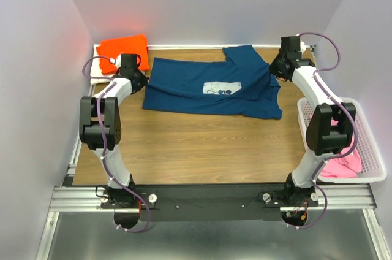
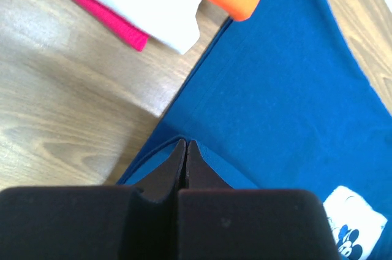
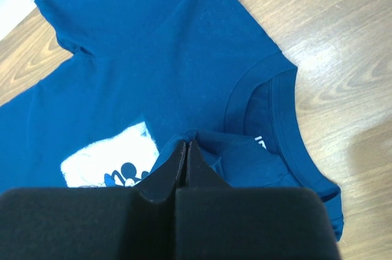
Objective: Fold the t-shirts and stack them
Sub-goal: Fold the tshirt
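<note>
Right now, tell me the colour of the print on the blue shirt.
The shirt's print is white with small blue cartoon figures; best in right wrist view.

five t-shirts [image 1: 211,88], one basket [image 1: 371,149], two arms [image 1: 101,119]

The blue tee [image 1: 208,88] is soft cloth, dull, with a fine weave. The orange tee [image 1: 122,47] is dull cloth too. The table [image 1: 184,143] is smooth wood with wavy grain and a little shine. The basket [image 1: 367,143] is white plastic with small holes. The left gripper [image 2: 185,146] and right gripper [image 3: 185,148] look dull black. The rail [image 1: 73,197] is grey grooved metal.
</note>
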